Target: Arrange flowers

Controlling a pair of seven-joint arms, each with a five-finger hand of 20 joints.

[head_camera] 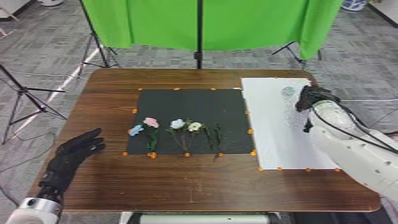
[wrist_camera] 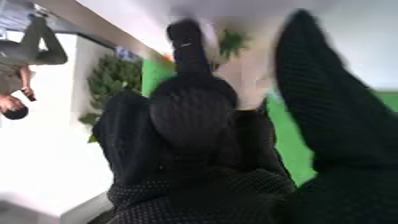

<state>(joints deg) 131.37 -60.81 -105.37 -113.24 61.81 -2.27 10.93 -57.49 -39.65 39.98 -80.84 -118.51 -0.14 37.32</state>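
Four flowers (head_camera: pixel 150 122), apparently, on a black mat (head_camera: pixel 191 105).

The left hand (head_camera: pixel 78 147) wears black fabric, matt. Around its fingers, the table (head_camera: pixel 133 185) looks of brown wood, smooth with a weak shine. To the right of these fingers, the dark sheet (head_camera: pixel 187 105) is matt; farther right, the white sheet (head_camera: pixel 289 150) looks like smooth paper. The right hand (head_camera: pixel 313 97) has black knitted cloth, slightly rough.
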